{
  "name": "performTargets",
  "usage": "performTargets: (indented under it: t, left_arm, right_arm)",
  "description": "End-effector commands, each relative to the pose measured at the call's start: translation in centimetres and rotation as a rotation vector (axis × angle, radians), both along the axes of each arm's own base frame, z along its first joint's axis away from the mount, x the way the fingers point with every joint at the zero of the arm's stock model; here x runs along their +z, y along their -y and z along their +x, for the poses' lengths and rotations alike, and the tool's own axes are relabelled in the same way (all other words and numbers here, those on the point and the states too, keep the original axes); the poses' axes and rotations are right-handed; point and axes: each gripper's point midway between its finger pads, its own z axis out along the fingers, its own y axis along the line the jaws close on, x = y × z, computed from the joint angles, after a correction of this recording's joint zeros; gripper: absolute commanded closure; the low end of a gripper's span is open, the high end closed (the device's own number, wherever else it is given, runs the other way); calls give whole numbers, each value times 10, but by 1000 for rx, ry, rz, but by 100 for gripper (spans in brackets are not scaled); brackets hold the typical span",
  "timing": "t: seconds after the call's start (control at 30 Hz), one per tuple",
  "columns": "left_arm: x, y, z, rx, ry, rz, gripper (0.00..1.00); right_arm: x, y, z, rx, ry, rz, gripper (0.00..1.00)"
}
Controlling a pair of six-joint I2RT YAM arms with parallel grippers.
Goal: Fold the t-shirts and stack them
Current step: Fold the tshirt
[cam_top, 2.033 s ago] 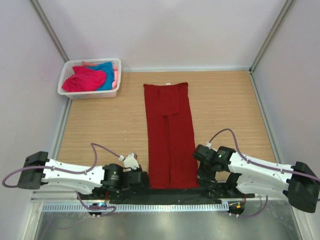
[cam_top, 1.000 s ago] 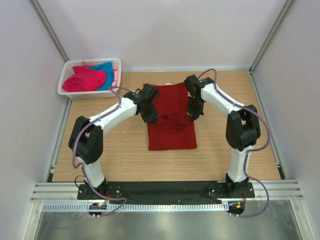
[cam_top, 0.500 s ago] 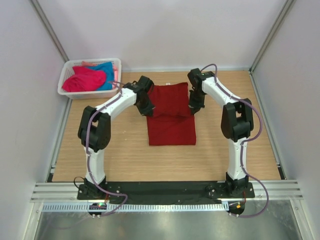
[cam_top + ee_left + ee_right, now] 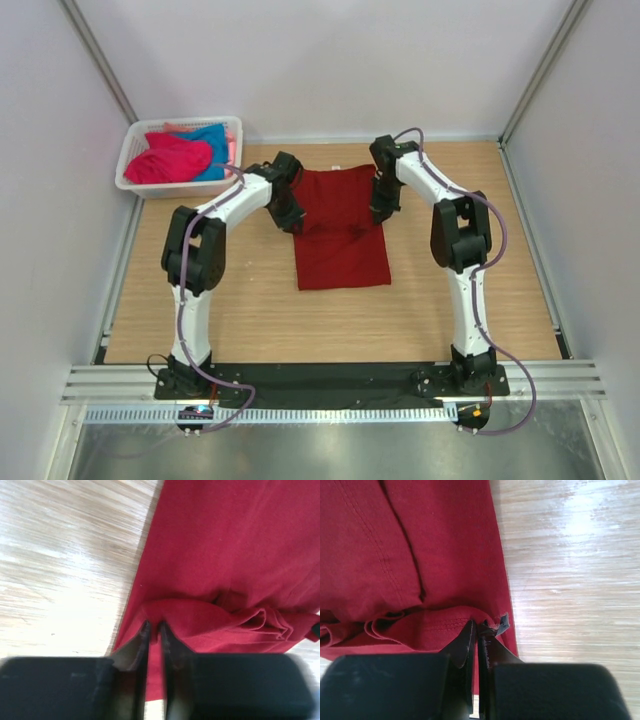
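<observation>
The dark red t-shirt (image 4: 340,225) lies folded over on the wooden table, its carried hem now near the shirt's middle. My left gripper (image 4: 291,218) is shut on the shirt's left hem corner (image 4: 165,611). My right gripper (image 4: 381,212) is shut on the right hem corner (image 4: 445,622), where a small grey tag (image 4: 503,621) sticks out. Both pinch bunched cloth just above the lower layer. A bright pink shirt (image 4: 168,160) and a turquoise blue shirt (image 4: 213,150) lie in the basket.
The white lattice basket (image 4: 176,187) stands at the far left corner against the wall. Bare wood shows on both sides of the red shirt (image 4: 200,290). Metal frame posts and white walls bound the table.
Both grippers carried the shirt's near hem from the front edge up and over toward the far end, reducing its length. In the last half second they moved slightly farther back.
</observation>
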Motion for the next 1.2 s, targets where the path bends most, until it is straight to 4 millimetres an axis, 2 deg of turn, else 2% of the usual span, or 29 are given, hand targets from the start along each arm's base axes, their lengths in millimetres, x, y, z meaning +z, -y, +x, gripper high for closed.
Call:
performTargets:
  t: [0.0, 0.03, 0.07, 0.1, 0.13, 0.2, 0.23, 0.27, 0.3, 0.33, 0.37, 0.4, 0.43, 0.5, 0.53, 0.6, 0.7, 0.73, 0.83, 0.87, 0.93, 0.97, 1.03, 1.07, 1.1, 1.17]
  left_arm:
    - [10, -4, 7, 9, 16, 10, 82]
    - [15, -10, 9, 17, 32, 41, 75]
    - [20, -12, 10, 13, 44, 52, 73]
    - [25, -16, 11, 12, 57, 67, 71]
    - [30, -22, 11, -4, 74, 102, 66]
    - [55, -25, 12, -40, 146, 118, 62]
    - [52, -22, 10, -64, 151, 115, 61]
    - [54, -17, 2, -96, 156, 105, 61]
    - [53, -12, -2, -118, 157, 90, 61]
    - [51, -7, -6, -142, 154, 76, 63]
    - [49, 0, -11, -163, 147, 57, 64]
    - [39, 7, -22, -192, 125, 55, 67]
    - [35, 12, -24, -203, 123, 51, 71]
    - [19, 21, -34, -235, 88, 48, 73]
    - [16, 24, -32, -239, 90, 48, 75]
    - [7, 33, -36, -257, 58, 21, 78]
    - [5, 32, -26, -251, 77, 44, 78]
    - [6, 35, -19, -252, 87, 41, 77]
    - [1, 30, 3, -229, 106, 74, 72]
    - [1, 22, 12, -207, 109, 85, 72]
    - [-8, 11, 23, -174, 88, 103, 71]
    - [-4, 4, 37, -145, 104, 92, 71]
    - [4, -3, 52, -106, 129, 67, 69]
    - [12, -11, 61, -80, 151, 56, 69]
    - [17, -14, 65, -68, 160, 47, 69]
    - [35, -17, 64, -79, 188, 44, 66]
  right_arm:
    - [23, -8, 19, 6, 83, 48, 92]
    - [30, -9, 24, -2, 104, 51, 88]
    - [34, -7, 26, -9, 113, 52, 84]
    - [39, -8, 28, -14, 125, 53, 75]
    - [51, -5, 28, -21, 147, 46, 72]
    - [64, 2, 24, -54, 164, 25, 66]
    - [59, 4, 19, -54, 144, 18, 65]
    - [70, 6, 15, -74, 160, 21, 65]
    - [69, 5, 11, -75, 160, 23, 66]
    - [58, 7, -2, -77, 124, 14, 68]
    - [59, 7, -7, -76, 127, 19, 71]
    - [54, 6, -12, -78, 117, 16, 75]
    - [41, 8, -22, -75, 86, 1, 78]
    - [34, 4, -23, -76, 97, 31, 80]
    - [25, 3, -28, -75, 80, 37, 80]
    - [18, -2, -26, -74, 77, 57, 81]
    - [17, -8, -15, -73, 96, 81, 81]
    - [11, -11, -14, -73, 82, 83, 81]
    - [11, -10, -10, -75, 78, 75, 81]
    - [12, -10, -11, -71, 78, 71, 80]
    - [15, -4, -16, -56, 77, 51, 78]
    - [16, -2, -20, -47, 73, 41, 76]
    - [16, 5, -32, -38, 45, 16, 74]
    - [22, 8, -36, -26, 53, 13, 72]
    - [19, 11, -47, -16, 29, 6, 70]
    - [20, 14, -60, 3, 14, 12, 66]
